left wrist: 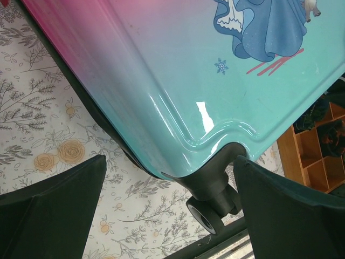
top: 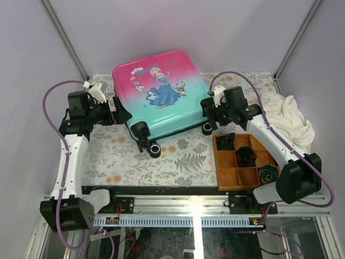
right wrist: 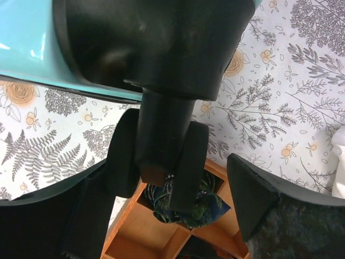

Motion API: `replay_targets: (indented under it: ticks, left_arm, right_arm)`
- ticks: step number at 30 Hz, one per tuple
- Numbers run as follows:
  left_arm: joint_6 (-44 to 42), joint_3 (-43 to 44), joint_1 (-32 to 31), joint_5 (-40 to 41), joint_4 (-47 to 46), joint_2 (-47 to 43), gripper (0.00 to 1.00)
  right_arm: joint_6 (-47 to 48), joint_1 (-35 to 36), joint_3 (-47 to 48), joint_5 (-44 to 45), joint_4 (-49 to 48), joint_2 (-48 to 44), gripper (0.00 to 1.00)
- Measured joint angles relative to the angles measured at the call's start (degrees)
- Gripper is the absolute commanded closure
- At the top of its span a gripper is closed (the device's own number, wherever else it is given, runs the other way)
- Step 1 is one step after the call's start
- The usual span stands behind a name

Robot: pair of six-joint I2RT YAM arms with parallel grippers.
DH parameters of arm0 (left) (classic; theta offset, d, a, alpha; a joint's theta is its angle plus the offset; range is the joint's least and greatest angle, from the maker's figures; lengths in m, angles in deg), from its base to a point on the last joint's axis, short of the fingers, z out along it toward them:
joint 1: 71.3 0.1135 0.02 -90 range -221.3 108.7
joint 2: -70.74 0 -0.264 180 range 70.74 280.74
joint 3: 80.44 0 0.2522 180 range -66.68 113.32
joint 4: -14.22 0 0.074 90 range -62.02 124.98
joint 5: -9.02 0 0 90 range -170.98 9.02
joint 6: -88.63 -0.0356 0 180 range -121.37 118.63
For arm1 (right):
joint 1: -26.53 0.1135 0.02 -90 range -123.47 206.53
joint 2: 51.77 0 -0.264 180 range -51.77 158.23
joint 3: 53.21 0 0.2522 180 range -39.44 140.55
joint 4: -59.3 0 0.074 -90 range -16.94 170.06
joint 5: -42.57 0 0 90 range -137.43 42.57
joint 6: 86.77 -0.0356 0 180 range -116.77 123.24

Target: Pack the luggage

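Slippage threatens: left jaws and right jaws stand released beside shut luggage [top: 161,97], right astride its 4 o'clock wheel [right wrist: 188,162], which may swivel if pinched

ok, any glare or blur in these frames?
Top external: hot glare on the front rail, rest evenly lit. Left wrist: specular spot on the luggage shell, otherwise sharp. Right wrist: luggage wheel too close, dark and soft; tablecloth sharp.
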Motion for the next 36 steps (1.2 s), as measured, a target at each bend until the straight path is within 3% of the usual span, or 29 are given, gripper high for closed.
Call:
replay_targets:
  ticks: [4, 7, 9, 16, 23, 28, 36]
  left_arm:
    - [0.4, 0.0, 0.2, -0.2, -0.4, 0.0, 0.00]
    - [0.7, 0.0, 0.7, -0.3, -0.8, 0.2, 0.00]
    - [1.0, 0.0, 1.1, -0.4, -0.9, 0.5, 0.00]
    - [1.4, 0.2, 2.3, -0.8, -0.7, 2.5, 0.00]
    - [1.1, 5.8, 3.1, -0.9, -0.9, 6.5, 0.00]
    - [1.1, 5.3, 4.2, -1.2, -2.2, 7.3, 0.01]
    - [2.1, -3.9, 7.3, -6.1, -5.6, 9.0, 0.19]
  right_arm:
    - [-0.1, 0.6, 0.1, 1.0, -0.9, 1.0, 0.55]
    - [-0.9, 0.9, 0.9, 1.7, -0.3, 1.7, 0.87]
    - [-1.0, 0.9, 1.8, 2.0, -0.1, 2.0, 0.99]
    - [-0.8, 0.9, 7.1, 2.0, 2.7, 2.1, 1.00]
    - [-0.1, 1.1, 15.3, 2.0, 1.9, 2.1, 1.00]
    - [1.8, 1.1, 11.5, 2.7, -1.1, 4.6, 1.00]
    - [3.1, 0.7, 3.7, 4.2, -4.9, 6.4, 1.00]
